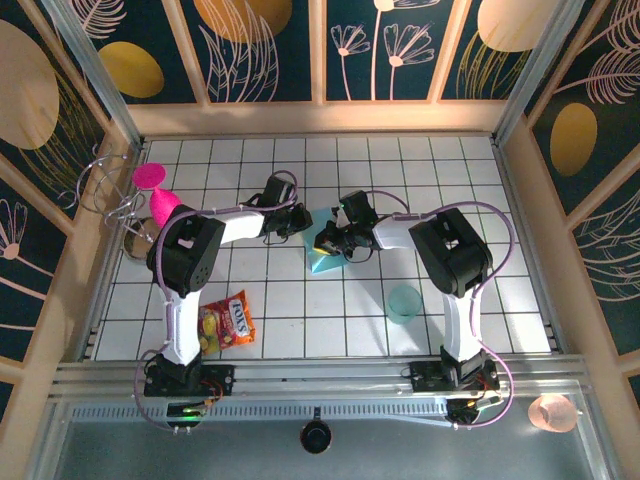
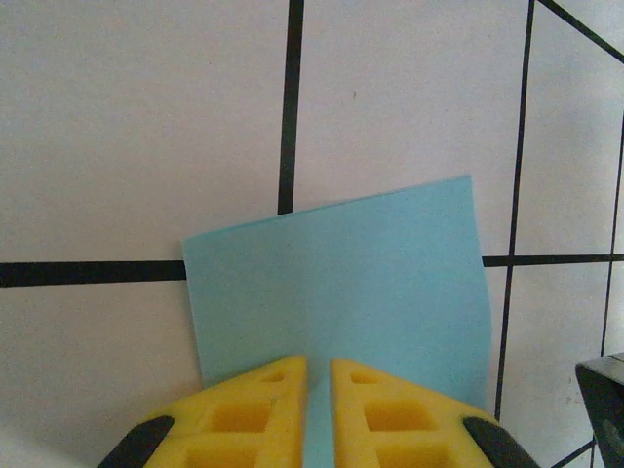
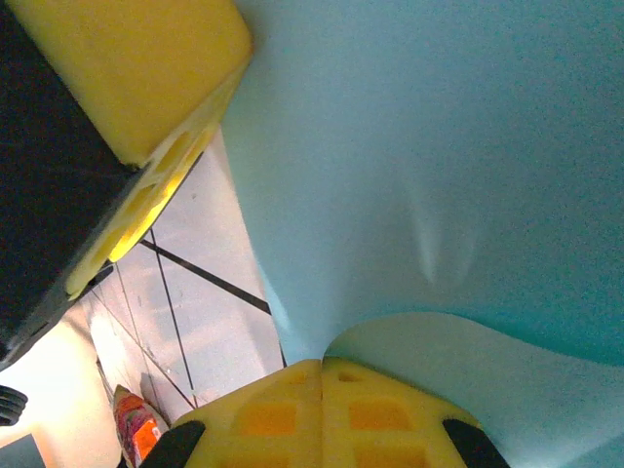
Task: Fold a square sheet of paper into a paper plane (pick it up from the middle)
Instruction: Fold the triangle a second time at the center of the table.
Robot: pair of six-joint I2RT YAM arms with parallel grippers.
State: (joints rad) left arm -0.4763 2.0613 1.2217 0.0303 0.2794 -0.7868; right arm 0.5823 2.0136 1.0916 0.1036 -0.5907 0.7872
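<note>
The square sheet of paper (image 1: 326, 258) is light blue and lies on the tiled table (image 1: 300, 310), with a part curled up at my right gripper. My left gripper (image 1: 301, 222) comes in from the left. In the left wrist view its yellow fingers (image 2: 263, 400) are slightly open over the sheet's (image 2: 341, 283) near edge, and the paper lies past the left gripper (image 2: 319, 363). My right gripper (image 1: 335, 240) is shut, with the curved sheet (image 3: 439, 146) pinched at its tips. One left-gripper finger (image 3: 136, 68) shows at that view's upper left.
A translucent teal cup (image 1: 404, 303) stands right of centre, near the right arm. A red and yellow candy bag (image 1: 228, 322) lies front left by the left arm's base. A pink object (image 1: 155, 190) and wire items sit at the far left edge.
</note>
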